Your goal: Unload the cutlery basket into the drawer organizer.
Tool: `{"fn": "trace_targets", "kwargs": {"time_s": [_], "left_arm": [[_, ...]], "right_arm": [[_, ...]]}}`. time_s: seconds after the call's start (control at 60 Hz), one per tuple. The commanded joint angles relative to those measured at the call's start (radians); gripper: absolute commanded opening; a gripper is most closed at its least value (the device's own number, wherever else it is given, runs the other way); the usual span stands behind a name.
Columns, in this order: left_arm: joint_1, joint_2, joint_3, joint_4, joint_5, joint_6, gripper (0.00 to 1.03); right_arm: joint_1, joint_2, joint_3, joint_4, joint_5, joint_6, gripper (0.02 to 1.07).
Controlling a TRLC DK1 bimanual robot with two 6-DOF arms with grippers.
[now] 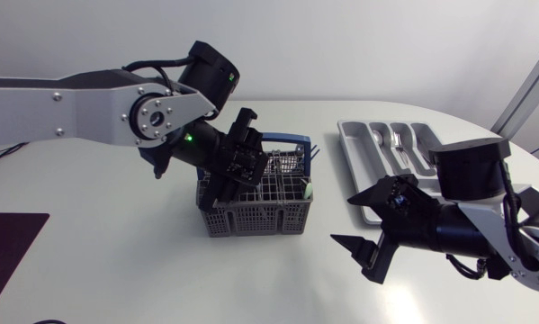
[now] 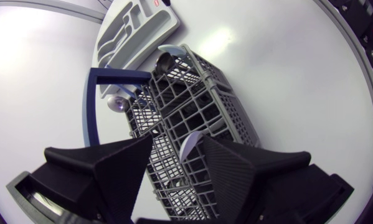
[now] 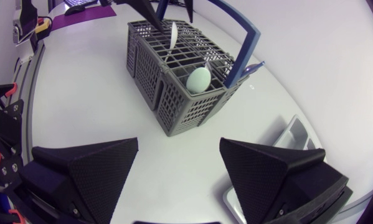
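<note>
Cutlery basket (image 1: 260, 216) lies beneath the left end effector (image 2: 177, 144), seemingly spread.

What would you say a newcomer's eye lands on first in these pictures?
Probably the left gripper, poised open over the grey cutlery basket with its blue handle at the middle of the table. Next, the right gripper, open and empty above the table to the basket's right. Behind it, at the far right, lies the drawer organizer with some silverware in it.

The left arm (image 1: 80, 112) reaches in toward the middle, left end effector (image 1: 228, 185) pointing down, fingers apart. The right arm (image 1: 485, 229) lies low at near right, right end effector (image 1: 357, 257) aimed left, fingers spread wide.
</note>
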Motion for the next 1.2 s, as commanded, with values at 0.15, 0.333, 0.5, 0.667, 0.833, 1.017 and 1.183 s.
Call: {"fn": "trace_targets", "kwargs": {"time_s": [0.15, 0.333, 0.5, 0.667, 0.833, 1.017, 1.183], "left_arm": [[-0.004, 0.044, 0.036, -0.011, -0.030, 0.083, 0.23], [0.000, 0.044, 0.028, -0.011, -0.032, 0.089, 0.20], [0.005, 0.042, 0.005, -0.011, -0.032, 0.100, 0.17], [0.008, 0.011, -0.029, -0.009, -0.032, 0.108, 0.16], [0.014, -0.033, -0.041, 0.003, -0.030, 0.109, 0.16], [0.011, -0.074, -0.041, 0.005, -0.030, 0.109, 0.16], [0.010, -0.117, -0.041, 0.003, -0.030, 0.111, 0.16]], "right_arm": [[0.025, -0.022, -0.021, 0.010, 0.020, -0.021, 0.97], [0.025, -0.022, -0.024, 0.013, 0.020, -0.022, 0.97], [0.026, -0.022, -0.027, 0.013, 0.020, -0.019, 0.97], [0.031, -0.026, -0.033, 0.013, 0.020, -0.011, 0.97], [0.069, -0.029, -0.041, 0.020, 0.057, 0.002, 0.97], [0.100, -0.039, -0.044, 0.022, 0.082, 0.016, 0.97], [0.120, -0.052, -0.051, 0.020, 0.097, 0.029, 0.97]]}}
